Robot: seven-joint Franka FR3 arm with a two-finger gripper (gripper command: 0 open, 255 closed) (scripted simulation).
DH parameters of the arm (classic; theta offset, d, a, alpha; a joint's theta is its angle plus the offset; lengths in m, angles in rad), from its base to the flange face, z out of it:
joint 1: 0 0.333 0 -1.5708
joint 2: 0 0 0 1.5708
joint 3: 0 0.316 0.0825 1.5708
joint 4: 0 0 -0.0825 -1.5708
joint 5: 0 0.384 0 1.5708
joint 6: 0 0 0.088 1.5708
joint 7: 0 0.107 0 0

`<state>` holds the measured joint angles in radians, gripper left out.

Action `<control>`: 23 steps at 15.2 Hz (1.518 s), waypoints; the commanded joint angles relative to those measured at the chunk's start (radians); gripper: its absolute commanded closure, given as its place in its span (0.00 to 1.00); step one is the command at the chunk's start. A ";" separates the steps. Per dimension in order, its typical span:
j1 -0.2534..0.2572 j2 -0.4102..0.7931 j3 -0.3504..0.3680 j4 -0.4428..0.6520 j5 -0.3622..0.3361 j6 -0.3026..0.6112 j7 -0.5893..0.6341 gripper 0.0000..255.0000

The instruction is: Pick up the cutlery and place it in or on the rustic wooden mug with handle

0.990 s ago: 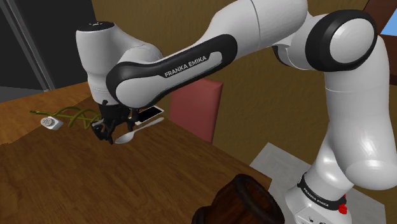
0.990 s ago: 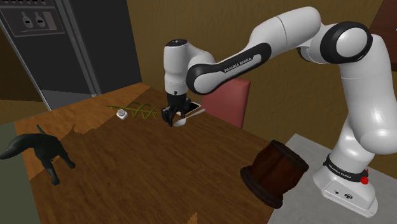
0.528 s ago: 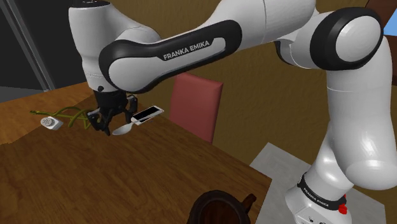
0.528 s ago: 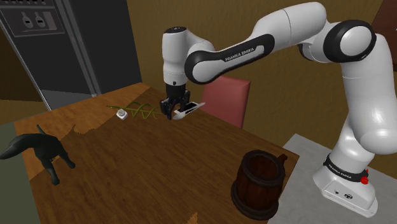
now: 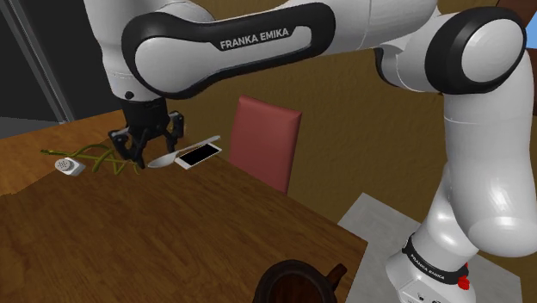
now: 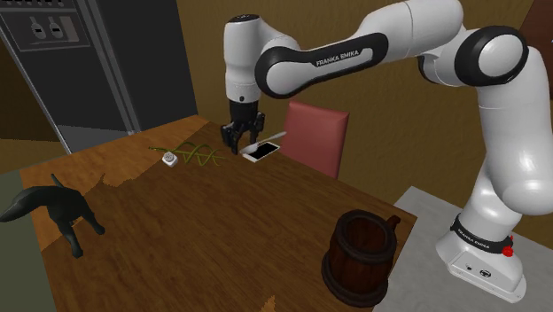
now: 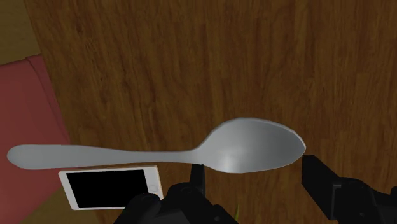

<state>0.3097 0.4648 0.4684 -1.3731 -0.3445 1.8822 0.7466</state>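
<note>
A grey metal spoon [image 7: 251, 147] lies crosswise between my fingers, which clasp its bowl; the handle sticks out toward the red chair. My gripper [image 5: 144, 157] hangs a little above the wooden table [image 5: 172, 228], shut on the spoon [image 5: 162, 160], beside a white phone [image 5: 200, 153]. From the second exterior view, the gripper [image 6: 239, 147] is over the table's far side. The dark wooden mug [image 6: 362, 253] with a handle stands upright near the table's corner, close to the stand and well away from the gripper. Its rim [image 5: 297, 277] shows at the shoulder view's bottom edge.
A red chair [image 6: 315, 133] stands behind the table by the phone [image 6: 262, 151]. Green stems with a small white object [image 5: 67, 165] lie past the gripper. A black dog figure [image 6: 55, 207] stands at the table's edge. Dark cabinet [image 6: 89, 62] behind.
The gripper rose from the table with the spoon and shifted slightly toward the green stems. The mug, tilted one second ago, now stands upright.
</note>
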 commanded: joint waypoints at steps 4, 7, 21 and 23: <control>0.009 -0.001 0.003 0.065 0.005 -0.065 -0.011 1.00; 0.016 0.003 0.004 0.112 0.005 -0.107 -0.018 1.00; 0.002 -0.241 0.058 -0.140 0.094 -0.091 0.051 1.00; 0.003 -0.305 0.070 -0.216 0.121 -0.074 0.070 1.00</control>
<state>0.3111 0.1893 0.5320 -1.5494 -0.2353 1.7972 0.8037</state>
